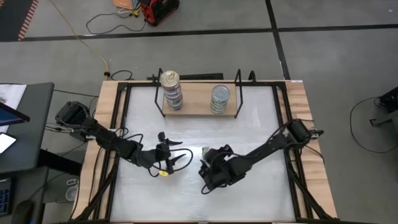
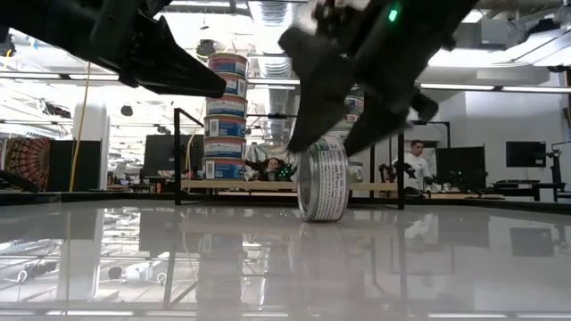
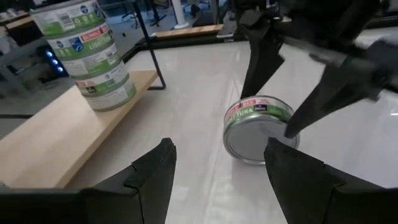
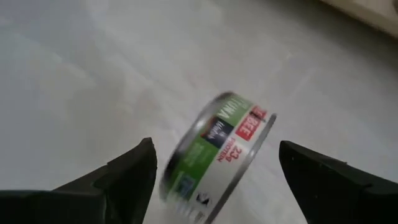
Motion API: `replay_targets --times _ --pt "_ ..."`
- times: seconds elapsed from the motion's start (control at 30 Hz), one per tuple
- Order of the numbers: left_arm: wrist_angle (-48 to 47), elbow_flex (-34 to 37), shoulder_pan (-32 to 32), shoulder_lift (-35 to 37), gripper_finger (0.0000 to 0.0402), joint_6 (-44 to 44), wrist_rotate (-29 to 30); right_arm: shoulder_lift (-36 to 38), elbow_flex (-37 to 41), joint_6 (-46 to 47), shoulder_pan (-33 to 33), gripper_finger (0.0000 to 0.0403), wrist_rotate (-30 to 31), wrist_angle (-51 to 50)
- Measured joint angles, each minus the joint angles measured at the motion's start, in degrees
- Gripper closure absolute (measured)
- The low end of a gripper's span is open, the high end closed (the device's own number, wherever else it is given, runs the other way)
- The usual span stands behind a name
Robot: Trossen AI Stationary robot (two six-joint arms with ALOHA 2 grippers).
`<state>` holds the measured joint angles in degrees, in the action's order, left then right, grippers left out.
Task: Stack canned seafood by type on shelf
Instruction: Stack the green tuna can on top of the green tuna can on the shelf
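Tins sit in two stacks on the shelf [image 1: 198,107], and we count a third lot of just one loose tin [image 2: 323,185] out on the white table [image 1: 249,186]. From the low view the left stack [image 2: 225,116] shows six cans with blue and white labels, topped by a gold lid when seen from above. The right stack [image 1: 220,99] has a silver-grey lid on top; how many cans it holds we cannot count, since the arms block it at table height. From the left wrist camera we make out at least three green-labelled cans in the one stack it sees [image 3: 87,53].

The loose tin stands on its edge, tilted, label reading tuna, silver base facing the left arm. Our right gripper [image 2: 335,134] hovers directly over it with fingers spread wide, one on either side, and we cannot tell whether the tips touch the can. Through the right wrist camera the tin [image 4: 217,155] lies between the two dark fingers [image 4: 124,177], blurred.

Our left gripper [image 1: 171,151] hangs above the table just beside the right one, fingers parted and holding nothing, pointed toward the tin [image 3: 258,127]
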<state>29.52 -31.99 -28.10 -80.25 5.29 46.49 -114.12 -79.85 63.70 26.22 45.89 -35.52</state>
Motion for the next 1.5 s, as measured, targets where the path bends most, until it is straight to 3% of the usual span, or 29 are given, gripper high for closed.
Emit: replay_targets --times 0.3,0.5,0.67,0.83,1.0,1.13,1.33,1.5 --pt "-0.31 1.53 -0.97 0.0 0.0169 -0.08 -4.32 -4.97 0.0 4.78 -0.28 0.0064 0.77 1.02" --pt "1.71 3.63 -2.0 0.0 0.0169 -0.11 -12.31 -4.79 0.0 -3.22 0.9 0.0155 1.26 2.03" --pt "2.71 4.39 -2.68 0.0 0.0169 0.77 -15.66 -5.14 0.0 -6.99 0.47 0.0242 1.56 2.23" --pt "5.43 5.03 -3.15 0.0 0.0169 0.86 -21.94 -4.33 0.03 -10.58 0.23 0.0243 2.36 0.4" --pt "5.57 5.03 -3.13 0.0 0.0169 0.8 -22.7 0.9 0.09 -14.82 0.31 0.0243 5.99 -4.07" --pt "8.79 5.05 -3.11 0.0 0.0169 1.19 -23.03 6.42 0.09 -25.39 0.26 0.0237 11.28 -6.79" --pt "18.83 5.05 -2.58 0.0 0.0169 2.99 -30.62 14.96 0.09 -52.67 -1.39 0.0238 21.36 -4.43" --pt "20.49 5.05 -3.32 0.0 0.0169 6.72 -34.29 20.57 0.05 -72.11 -5.17 0.0233 27.29 -2.44"
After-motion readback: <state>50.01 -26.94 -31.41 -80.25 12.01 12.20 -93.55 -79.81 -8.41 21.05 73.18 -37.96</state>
